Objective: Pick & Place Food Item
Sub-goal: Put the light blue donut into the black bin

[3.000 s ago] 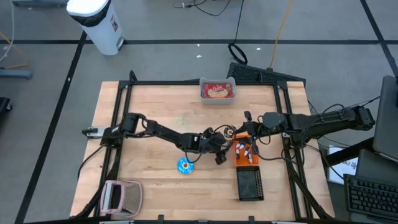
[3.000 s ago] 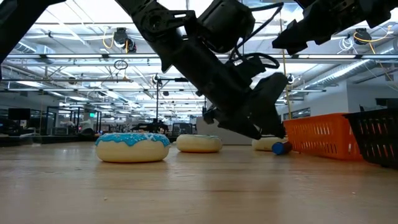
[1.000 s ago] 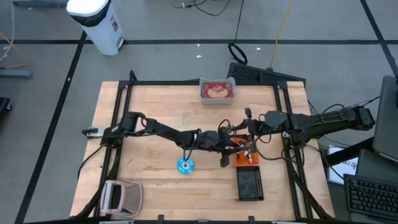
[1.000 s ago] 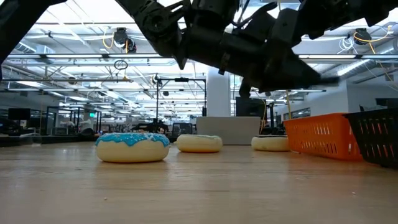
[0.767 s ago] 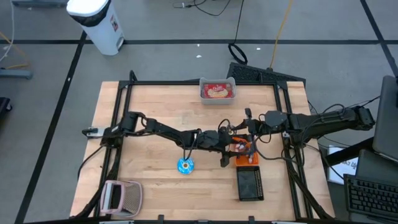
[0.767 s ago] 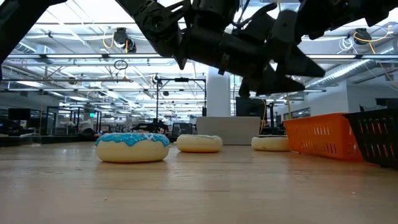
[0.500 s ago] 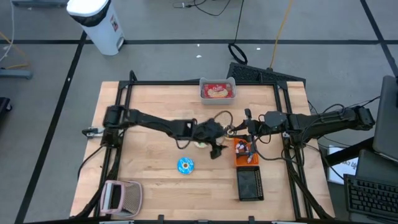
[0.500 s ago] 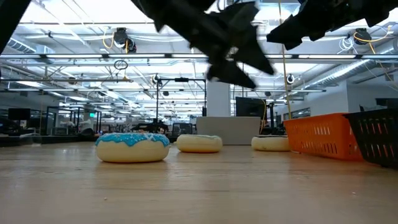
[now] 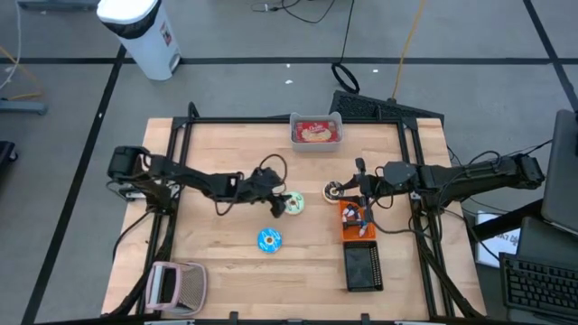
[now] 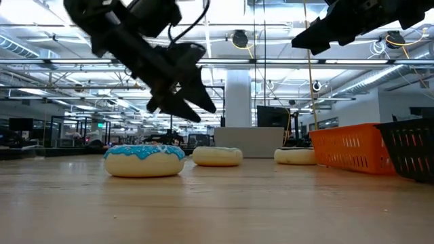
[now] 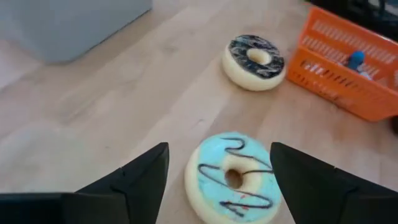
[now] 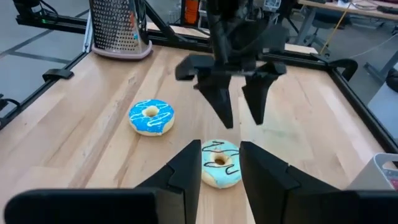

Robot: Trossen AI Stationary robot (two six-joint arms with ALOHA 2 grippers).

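While above pale-blue doughnut point(image 11: 233, 185), open left claw point(image 11: 214, 177)

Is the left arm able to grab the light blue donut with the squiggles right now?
Probably yes. The left gripper hangs open just above the light blue donut, and nothing lies between them. The chocolate donut and orange basket sit apart.

- Left end effector point(image 9: 278, 206) pulled back from over the orange basket point(image 9: 358, 222) toward desk centre; now above the pale-blue donut point(image 9: 293, 203), fingers apart.
- Left arm drawn back; it no longer hides the pale-blue donut or the chocolate donut point(image 9: 335, 190).
- One more item now lies in the basket.
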